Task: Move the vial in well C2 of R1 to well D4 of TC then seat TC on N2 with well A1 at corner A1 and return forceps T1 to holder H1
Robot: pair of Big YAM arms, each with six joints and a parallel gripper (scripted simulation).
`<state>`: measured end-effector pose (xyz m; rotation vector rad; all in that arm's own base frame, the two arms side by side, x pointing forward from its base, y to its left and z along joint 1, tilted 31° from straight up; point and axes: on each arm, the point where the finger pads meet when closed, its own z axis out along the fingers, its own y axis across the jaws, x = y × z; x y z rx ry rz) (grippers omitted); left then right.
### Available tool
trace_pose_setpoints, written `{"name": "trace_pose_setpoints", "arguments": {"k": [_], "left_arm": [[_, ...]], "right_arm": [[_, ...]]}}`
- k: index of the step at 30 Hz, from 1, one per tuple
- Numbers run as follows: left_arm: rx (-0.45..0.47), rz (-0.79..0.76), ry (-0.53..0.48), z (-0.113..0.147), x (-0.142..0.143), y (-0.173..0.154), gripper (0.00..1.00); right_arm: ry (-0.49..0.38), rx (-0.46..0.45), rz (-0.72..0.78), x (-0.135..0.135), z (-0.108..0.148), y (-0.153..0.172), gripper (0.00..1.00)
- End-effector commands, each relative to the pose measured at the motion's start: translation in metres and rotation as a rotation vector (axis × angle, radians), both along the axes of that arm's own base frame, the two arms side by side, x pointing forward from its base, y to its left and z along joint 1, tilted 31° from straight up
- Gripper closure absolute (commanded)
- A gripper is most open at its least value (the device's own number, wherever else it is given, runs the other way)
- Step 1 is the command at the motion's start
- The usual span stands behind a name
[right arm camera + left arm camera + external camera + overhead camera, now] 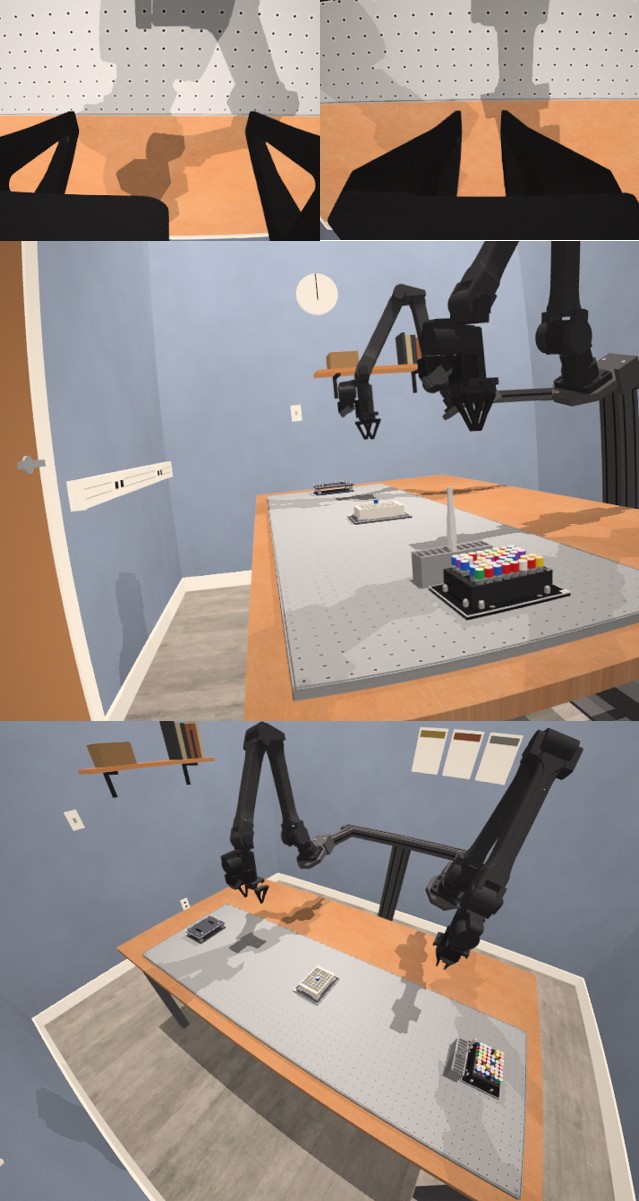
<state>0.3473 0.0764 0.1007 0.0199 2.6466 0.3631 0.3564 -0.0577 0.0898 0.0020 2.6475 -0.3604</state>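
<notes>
Mid-counter, TC [318,983] [379,511] lies well apart from both empty grippers: left gripper [441,965] [475,429] [481,112] slightly spread, right gripper [253,899] [369,437] [163,113] spread wide.

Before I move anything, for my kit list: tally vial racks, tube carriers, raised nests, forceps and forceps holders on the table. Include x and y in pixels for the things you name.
Vial rack [480,1077] [498,588]: 1
Tube carrier [313,985] [379,511]: 1
Raised nest [205,928] [333,485]: 1
Forceps [451,519]: 1
Forceps holder [457,1059] [426,569]: 1
Total: 5

L claw [441,965] [475,429] [481,112] part-open, R claw [253,899] [368,437] [162,114] wide open; both up high, pointing dn.
</notes>
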Motion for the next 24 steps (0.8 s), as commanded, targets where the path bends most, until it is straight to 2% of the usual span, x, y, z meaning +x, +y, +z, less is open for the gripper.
{"name": "trace_pose_setpoints", "arguments": {"k": [1,24], "left_arm": [[-0.001,0.013,-0.021,0.009,0.007,0.002,0.76],[-0.001,0.013,-0.021,0.009,0.007,0.002,0.76]], "right_arm": [[-0.044,0.016,-0.026,0.022,0.007,0.012,0.0],[-0.039,0.022,-0.024,0.054,-0.035,0.083,0.0]]}}
